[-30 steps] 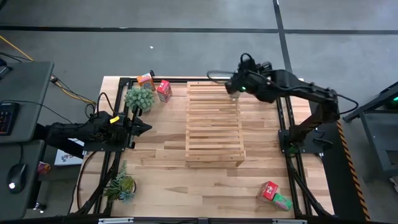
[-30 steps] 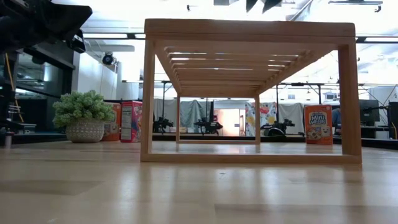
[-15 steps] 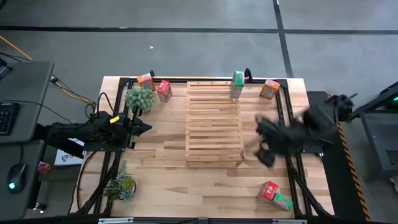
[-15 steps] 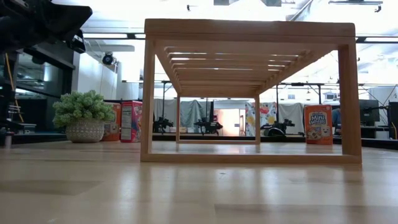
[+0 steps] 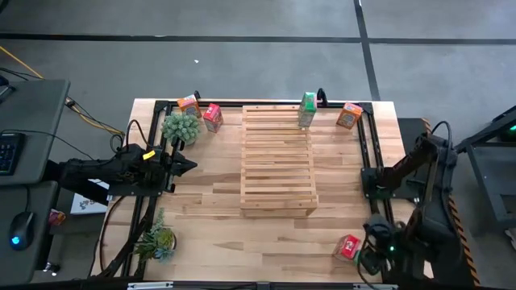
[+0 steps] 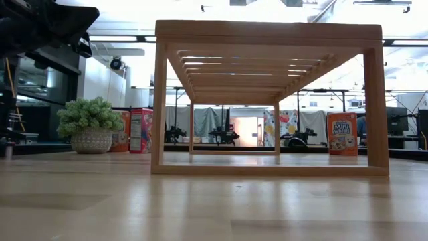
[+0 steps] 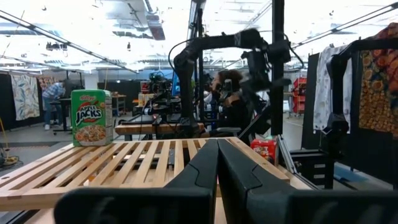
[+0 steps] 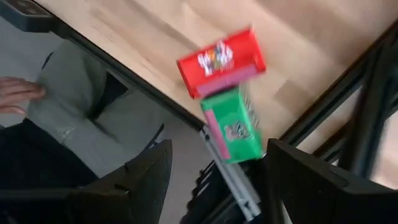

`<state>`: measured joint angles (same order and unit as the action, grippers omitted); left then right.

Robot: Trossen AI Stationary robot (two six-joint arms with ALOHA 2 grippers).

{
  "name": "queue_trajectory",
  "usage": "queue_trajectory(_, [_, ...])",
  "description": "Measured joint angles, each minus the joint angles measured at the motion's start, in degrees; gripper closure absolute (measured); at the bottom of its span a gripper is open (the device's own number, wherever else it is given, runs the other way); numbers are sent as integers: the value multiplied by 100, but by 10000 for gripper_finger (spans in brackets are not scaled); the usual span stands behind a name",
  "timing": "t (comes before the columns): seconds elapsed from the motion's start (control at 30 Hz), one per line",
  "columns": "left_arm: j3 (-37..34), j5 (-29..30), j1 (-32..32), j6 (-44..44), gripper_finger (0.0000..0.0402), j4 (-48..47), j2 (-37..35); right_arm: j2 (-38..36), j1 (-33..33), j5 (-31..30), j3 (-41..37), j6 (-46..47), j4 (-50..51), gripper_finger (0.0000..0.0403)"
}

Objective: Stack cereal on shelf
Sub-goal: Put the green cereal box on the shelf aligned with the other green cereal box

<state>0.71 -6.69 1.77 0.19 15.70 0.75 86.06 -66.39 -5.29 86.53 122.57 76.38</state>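
At the 5 o'clock corner of the table [image 5: 210, 201], the right claw [image 5: 372, 259] hangs above two cereal boxes, fingers [image 8: 140, 180] apart, nothing between them. Red box [image 5: 348, 246] stands upright there; green box [image 8: 233, 124] touches it on the table-edge side, mostly hidden under the claw in the high view.

Shelf [image 5: 277, 159] at table centre, pale slats, long axis running 12 to 6. Its top holds one green box.

Green cereal box [image 5: 307, 109] stands upright at about 12 o'clock, on the shelf's far right corner. Orange box [image 5: 350, 115] near it, toward 1 o'clock. At 11 o'clock, another orange box [image 5: 189, 104] and another red box [image 5: 213, 117] sit side by side, just beside a potted plant [image 5: 181, 126]. Second small plant [image 5: 158, 240] at 7 o'clock.

Left claw [image 5: 187, 166] at 9 o'clock, fingers [image 7: 208, 165] pressed together, empty, pointing toward the shelf, well apart from it.

Right wrist view: a person's sleeve [image 8: 74, 102] and hand [image 8: 17, 94] beyond the table edge.
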Motion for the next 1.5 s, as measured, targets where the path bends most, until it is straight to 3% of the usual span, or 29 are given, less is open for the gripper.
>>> queue_trajectory(0.13, [0, 1, 1, 0, 401, -4, 0, 35, -121, 257, -556, 340, -616, 148])
queue_trajectory(0.3, [0, 0, 1, 0, 401, -4, -1, 240, -100, 599, -726, 314, -637, 150])
queue_trajectory(0.73, [0, 1, 1, 0, 401, -4, 0, 546, -100, 502, -711, -46, -969, 182])
queue_trajectory(1.5, [0, 1, 1, 0, 401, -4, 0, 549, -37, 578, -750, -862, -825, 181])
